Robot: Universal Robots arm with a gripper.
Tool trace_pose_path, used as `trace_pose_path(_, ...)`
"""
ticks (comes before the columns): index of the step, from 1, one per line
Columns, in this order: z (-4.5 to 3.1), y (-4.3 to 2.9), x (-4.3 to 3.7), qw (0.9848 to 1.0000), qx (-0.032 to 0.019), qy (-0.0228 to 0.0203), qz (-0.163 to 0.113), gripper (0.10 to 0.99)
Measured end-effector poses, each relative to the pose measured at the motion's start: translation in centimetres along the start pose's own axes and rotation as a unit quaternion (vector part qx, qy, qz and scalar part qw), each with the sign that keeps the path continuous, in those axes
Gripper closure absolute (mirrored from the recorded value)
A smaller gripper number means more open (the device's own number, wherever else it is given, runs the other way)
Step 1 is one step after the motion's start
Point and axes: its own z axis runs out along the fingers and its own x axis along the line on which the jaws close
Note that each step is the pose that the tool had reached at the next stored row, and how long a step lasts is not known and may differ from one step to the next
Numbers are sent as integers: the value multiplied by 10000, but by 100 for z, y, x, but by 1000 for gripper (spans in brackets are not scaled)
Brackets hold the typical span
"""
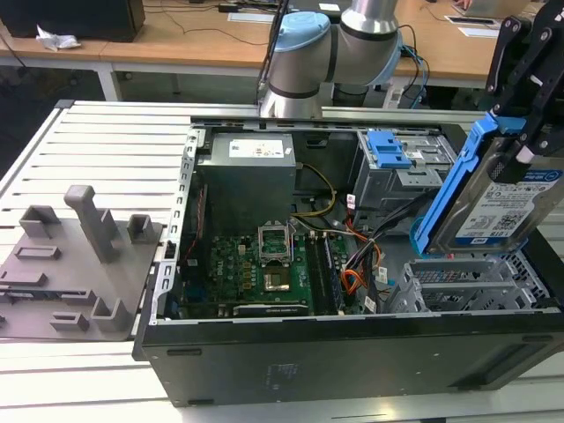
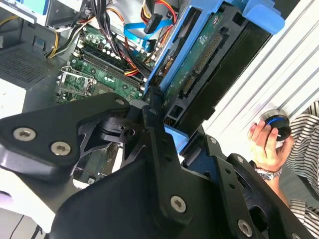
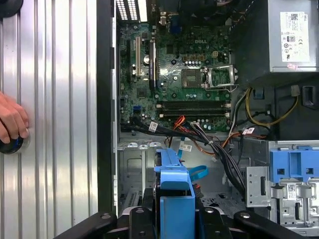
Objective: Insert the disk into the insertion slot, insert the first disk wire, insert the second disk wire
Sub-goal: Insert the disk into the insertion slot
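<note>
The disk was held clamped between the fingers of the gripper, tilted, at about three o'clock in the exterior view. It was just above the insertion slot, which sat at roughly four o'clock in the open computer case, with the blue-latched cage further back at about one o'clock. The drive's lower edge was near the bay's mouth but not seated, so the first step was judged not yet done. No wire was seen attached to the drive, and the cable bundle lay loose beside the motherboard — all three steps were reckoned outstanding.

The tilt and the gap to the bay were best read from the exterior view. The second wrist view added the drive's circuit-board underside and a person's hand resting on a round button. In the first wrist view the blue carrier was seen edge-on over the bay floor.
</note>
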Motion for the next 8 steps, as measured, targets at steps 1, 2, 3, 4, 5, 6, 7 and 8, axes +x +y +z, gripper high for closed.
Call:
trace_pose_path(1,2,-7,-2,10000,0,0,0,722)
trace_pose_path(2,11,-10,-3,10000,0,1,1,722)
trace_pose_path(3,22,-11,-3,10000,0,1,1,722)
trace_pose_path(4,32,-12,-3,10000,0,1,0,722)
trace_pose_path(5,51,-14,-3,10000,0,1,0,722)
trace_pose_path(6,59,-14,1,10000,0,0,0,722)
trace_pose_path(7,66,-14,10,10000,0,2,0,722)
trace_pose_path(8,76,-15,37,10000,0,3,0,722)
